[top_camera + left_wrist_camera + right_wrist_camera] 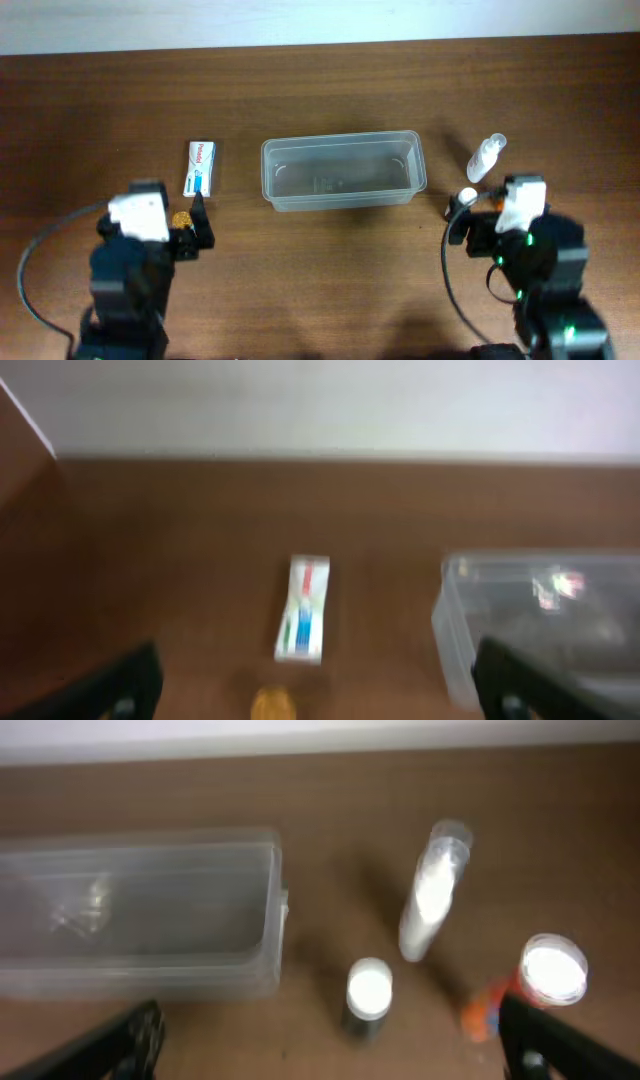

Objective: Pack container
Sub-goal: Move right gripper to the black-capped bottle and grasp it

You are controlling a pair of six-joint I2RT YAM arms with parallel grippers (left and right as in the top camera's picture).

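The clear plastic container (342, 198) stands open in the middle of the table, with nothing visible in it. My left gripper (192, 226) is open and empty, to the left of the container (452, 622). A white box with blue and red print (201, 167) lies flat ahead of it (303, 608), and a small orange-yellow object (270, 704) sits between its open fingers (315, 702). My right gripper (468, 216) is open and empty (335, 1055). A small dark bottle with a white cap (368, 998) stands just ahead of it.
A clear spray bottle (487, 157) stands right of the container and also shows in the right wrist view (430, 895). An orange bottle with a white cap (540, 978) stands by my right gripper's right finger. The container's right end (272, 910) lies left of the bottles.
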